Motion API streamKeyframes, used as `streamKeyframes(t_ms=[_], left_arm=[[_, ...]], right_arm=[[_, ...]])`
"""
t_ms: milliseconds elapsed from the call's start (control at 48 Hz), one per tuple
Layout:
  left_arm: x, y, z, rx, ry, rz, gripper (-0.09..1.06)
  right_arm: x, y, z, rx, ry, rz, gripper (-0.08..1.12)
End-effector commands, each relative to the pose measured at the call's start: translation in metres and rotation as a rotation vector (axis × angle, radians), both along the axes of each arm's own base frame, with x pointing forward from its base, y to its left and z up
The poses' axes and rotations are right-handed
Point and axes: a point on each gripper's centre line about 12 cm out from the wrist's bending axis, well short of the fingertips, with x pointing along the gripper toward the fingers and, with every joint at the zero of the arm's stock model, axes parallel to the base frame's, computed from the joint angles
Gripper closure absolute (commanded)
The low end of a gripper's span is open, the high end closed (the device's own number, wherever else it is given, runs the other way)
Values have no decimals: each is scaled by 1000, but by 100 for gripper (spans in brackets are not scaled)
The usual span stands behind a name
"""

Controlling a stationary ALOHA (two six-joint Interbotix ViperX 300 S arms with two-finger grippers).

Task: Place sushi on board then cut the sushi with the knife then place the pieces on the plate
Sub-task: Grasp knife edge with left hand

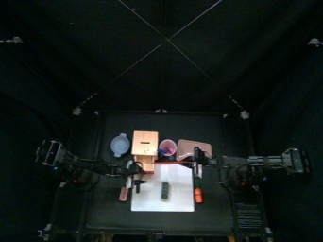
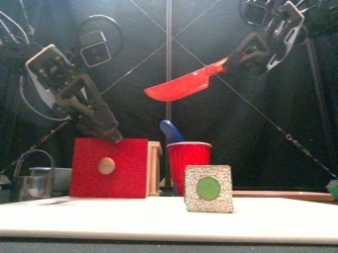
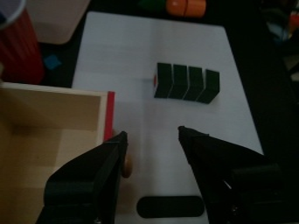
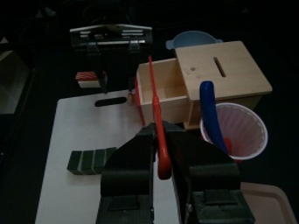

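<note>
The dark green sushi roll (image 1: 167,191) lies on the white cutting board (image 1: 177,202); its end face (image 2: 209,188) shows a green centre. My right gripper (image 4: 167,162) is shut on the red toy knife (image 4: 156,112), held high above the board (image 2: 185,82). My left gripper (image 3: 152,157) hovers open over the board (image 3: 128,52) beside the wooden box (image 3: 41,118), with the roll (image 3: 187,80) some way ahead of its jaws. The pink tray (image 1: 192,147) lies behind the board on the right.
The wooden box (image 1: 145,146) with its red drawer front (image 2: 110,168) stands behind the board. A red cup (image 2: 189,163) holds a blue knife (image 2: 171,130). A blue-grey bowl (image 1: 120,145) sits back left. An orange toy (image 1: 198,195) lies by the board's right edge.
</note>
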Motion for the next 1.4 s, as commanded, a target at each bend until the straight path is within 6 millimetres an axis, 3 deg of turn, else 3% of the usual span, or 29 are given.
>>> streamKeyframes(t_ms=[21, 333, 708, 1208, 1396], left_arm=[[11, 0, 1, 22, 30, -18, 11], [18, 22, 0, 55, 83, 20, 11], [9, 43, -2, 95, 108, 44, 11], [-9, 46, 13, 99, 77, 48, 11], [-6, 62, 17, 136, 40, 78, 11]], right_arm=[[0, -1, 8, -9, -28, 1, 57], [-2, 0, 4, -14, -22, 3, 57], [-2, 2, 3, -10, -19, 10, 57], [-2, 3, 3, -4, -18, 11, 57], [-1, 3, 3, -2, -22, 12, 57]])
